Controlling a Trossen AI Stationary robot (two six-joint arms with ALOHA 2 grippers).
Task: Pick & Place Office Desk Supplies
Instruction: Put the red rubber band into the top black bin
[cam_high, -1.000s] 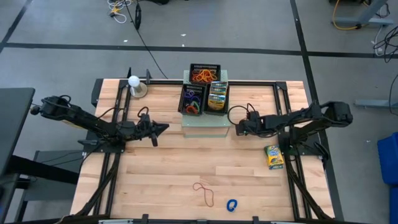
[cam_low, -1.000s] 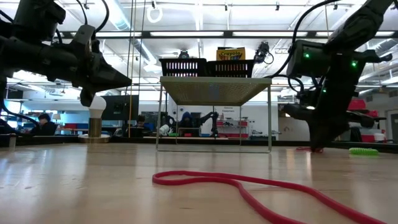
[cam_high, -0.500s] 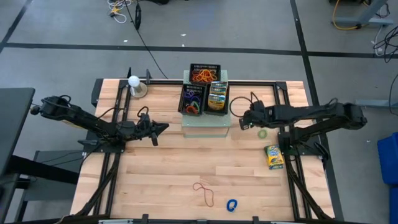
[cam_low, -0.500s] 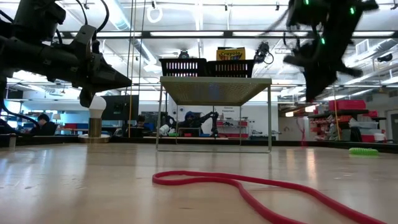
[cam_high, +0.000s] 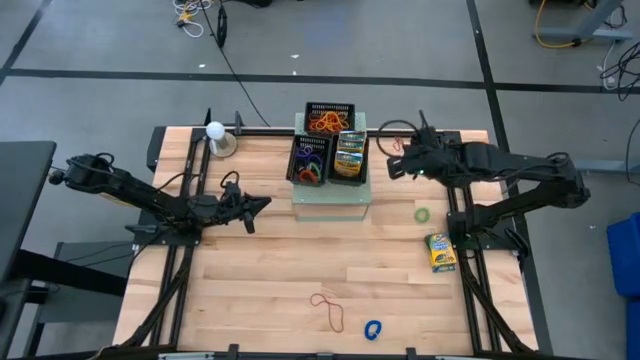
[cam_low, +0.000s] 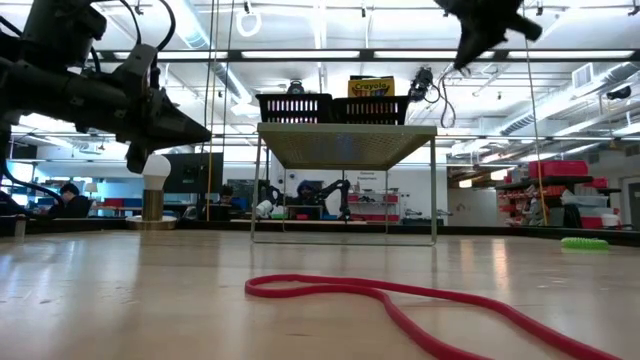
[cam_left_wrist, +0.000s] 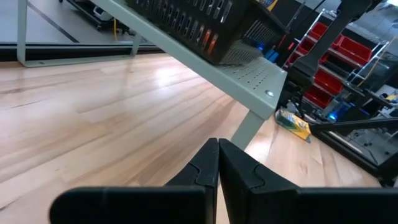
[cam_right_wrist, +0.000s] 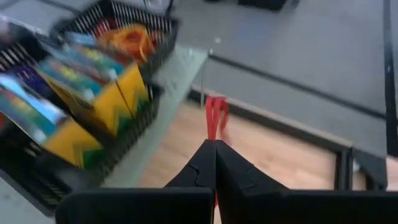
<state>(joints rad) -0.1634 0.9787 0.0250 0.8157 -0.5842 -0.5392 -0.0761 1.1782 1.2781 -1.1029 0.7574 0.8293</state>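
Now right hand (cam_right_wrist: 214, 144) raised beside trays, pinching red loop (cam_right_wrist: 215, 116).

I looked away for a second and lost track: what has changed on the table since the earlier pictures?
The right tool rose from the table and swung toward the back edge, beside the mesh trays, shut on a red rubber band. Its move uncovered a green loop on the wood. The left tool, crayon box, blue loop and the front rubber band stayed put.

Overhead view straight down, low view level across table (cam_low: 150, 290), both showing trays (cam_high: 328, 150)
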